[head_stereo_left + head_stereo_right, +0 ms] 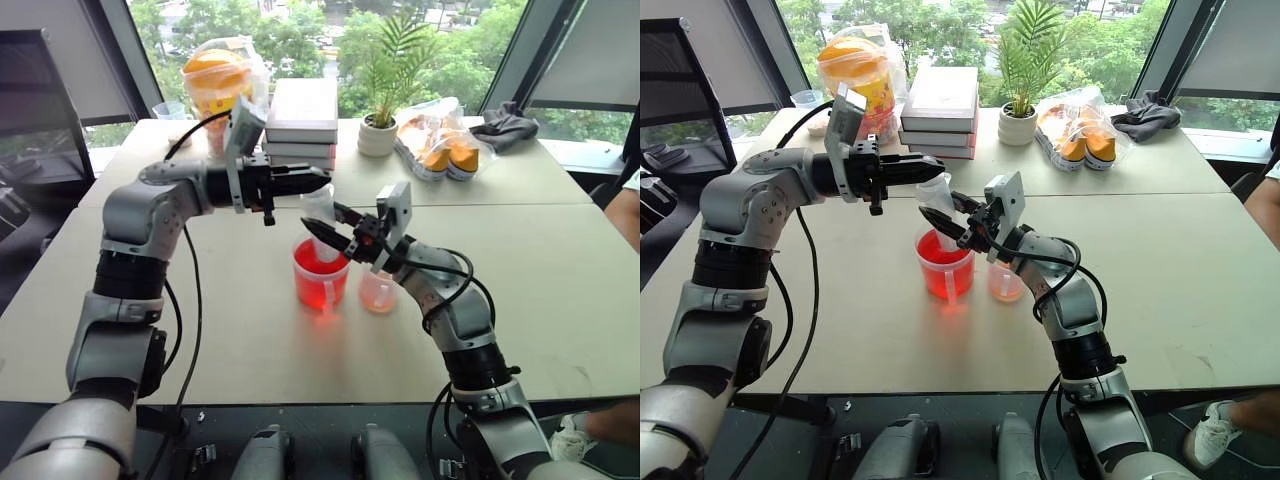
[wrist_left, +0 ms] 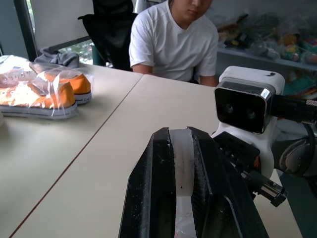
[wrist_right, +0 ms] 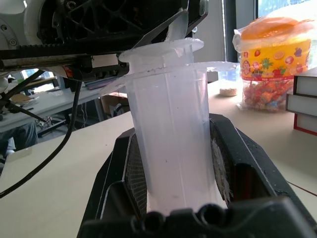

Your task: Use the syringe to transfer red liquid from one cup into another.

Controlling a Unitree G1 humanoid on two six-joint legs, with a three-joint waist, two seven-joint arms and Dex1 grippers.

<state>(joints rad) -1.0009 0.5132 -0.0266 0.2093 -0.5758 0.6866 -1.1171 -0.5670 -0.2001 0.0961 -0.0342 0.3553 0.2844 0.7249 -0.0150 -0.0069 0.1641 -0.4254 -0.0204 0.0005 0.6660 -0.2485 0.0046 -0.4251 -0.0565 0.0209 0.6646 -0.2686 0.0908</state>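
Stood upright over the big red cup (image 1: pixel 321 275), the syringe (image 1: pixel 320 215), tip down toward the red liquid (image 1: pixel 320 287) at mid-table. Gripped round the clear barrel by the right gripper (image 3: pixel 173 198), fingers closed snug against both sides of the tube. Came in level from the left, the left gripper (image 1: pixel 312 182), fingers pinched tight on the flat top of the plunger, a pale sliver of plastic squeezed between the black pads. Sat just right of the big cup, the smaller pale pink cup (image 1: pixel 377 291), close beside it, barely tinted.

Looked light and rigid, that syringe, but smooth-walled and likely slippery under rubber pads. Best held low on the barrel beneath the flange, as shown, so a pull on the plunger could not drag the tube upward. Thin plunger cap probably apt to slip or tilt if pulled off-axis, so a straight lift wanted. Cups thin and light too, easily tipped by a nudge from the tip.

Spotted farther back: a stack of books (image 1: pixel 303 121), a potted plant (image 1: pixel 379 127), bagged orange shoes (image 1: pixel 447 150), a candy tub (image 1: pixel 218 80). Seated at the far right, a person in a white shirt (image 2: pixel 173 39).
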